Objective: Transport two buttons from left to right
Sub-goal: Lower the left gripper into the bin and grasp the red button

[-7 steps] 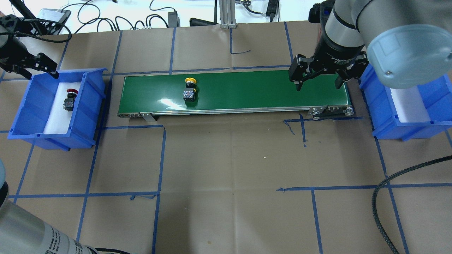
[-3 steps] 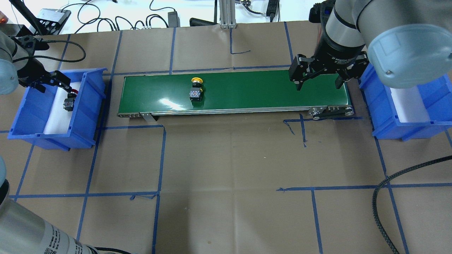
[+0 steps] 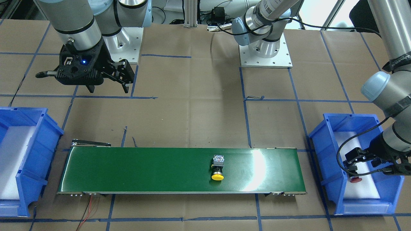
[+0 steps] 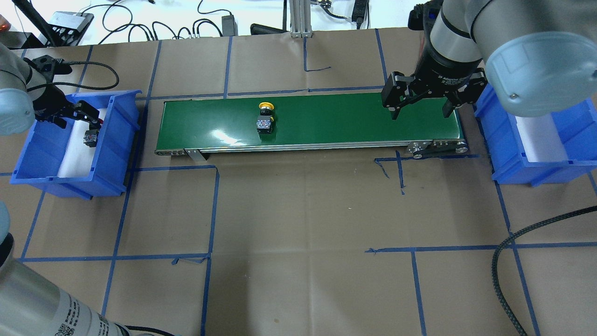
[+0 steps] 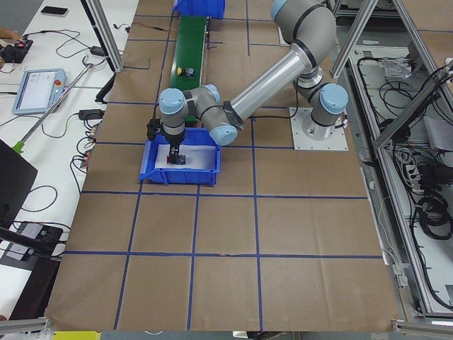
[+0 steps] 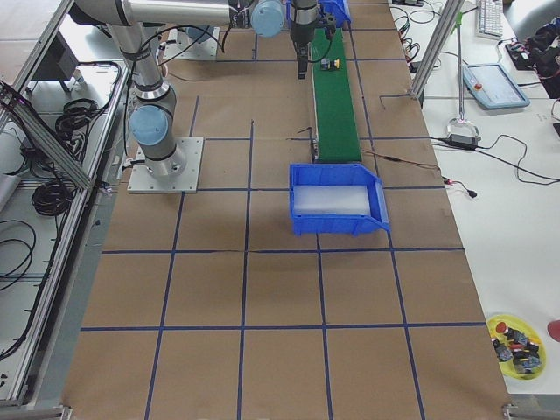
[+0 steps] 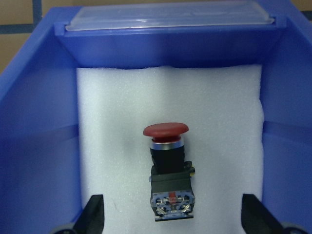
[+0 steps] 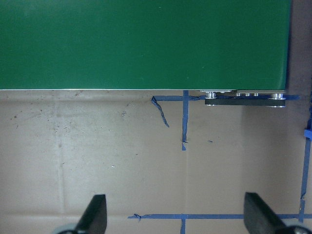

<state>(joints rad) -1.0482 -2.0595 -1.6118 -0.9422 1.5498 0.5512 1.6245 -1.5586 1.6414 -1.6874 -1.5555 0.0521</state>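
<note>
The left hand point(image 7: 174, 217) is still coming down over the left blue bin point(image 7: 44, 146), fingers spread wide above the red button point(image 7: 168, 170), which lies on its side on the white foam pad point(image 7: 112, 112). The fingertips stand well above the button. To my eye the grasp is where trouble starts. If the fingers close higher up, on the round collar or cap, the button could pivot or squirt out. If the hand presses too deep, it may dig into the soft foam or clip a bin wall. The yellow button point(image 4: 265, 116) lies on its side on the green conveyor belt point(image 4: 336, 116), left of the middle. The right hand point(image 4: 422, 113) waits above the belt's right end, also wide open and holding nothing, with the right blue bin point(image 4: 536, 172) just beside it. Should the belt bring the button along and that hand close late, or off centre on the rounded cap, the button could roll, slip away, or run off the end onto the counter point(image 4: 303, 210) short of the bin.
</note>
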